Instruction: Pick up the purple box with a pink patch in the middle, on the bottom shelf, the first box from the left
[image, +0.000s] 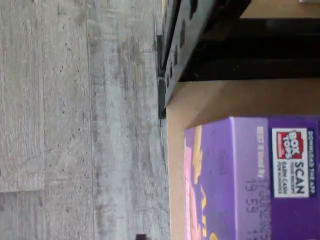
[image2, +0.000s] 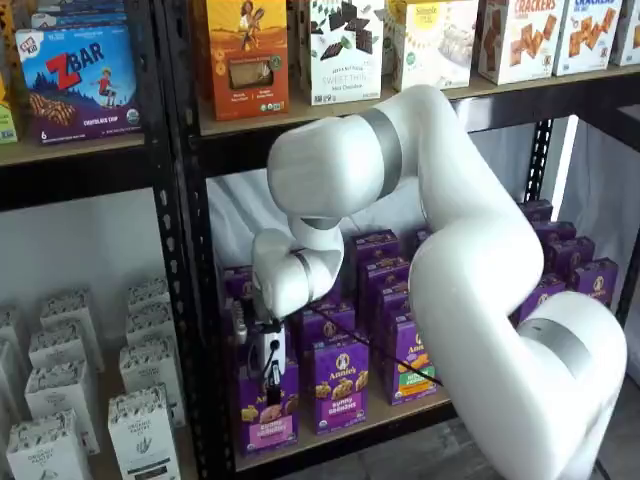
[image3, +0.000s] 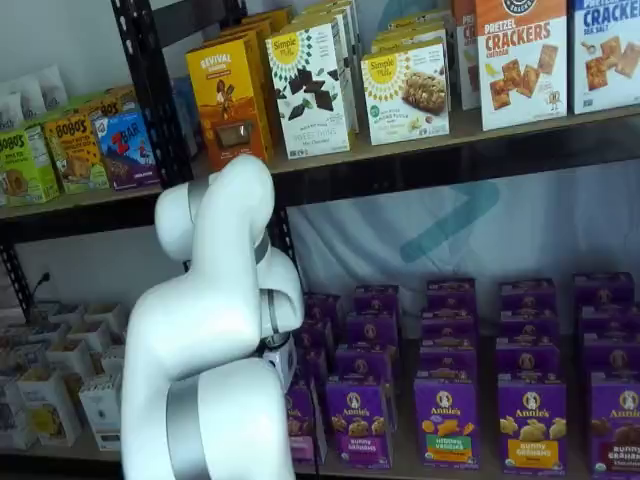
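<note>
One light, stiff purple box (image2: 268, 405) is standing just below my gripper (image2: 272, 378); I am aiming for its side panels. Gripper state: cannot tell.

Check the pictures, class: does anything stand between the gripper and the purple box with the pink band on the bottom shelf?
Nothing visible does. In a shelf view the gripper hangs right in front of the purple box, overlapping its top; whether it touches cannot be told. The neighbouring box stands beside it, not between.
</note>
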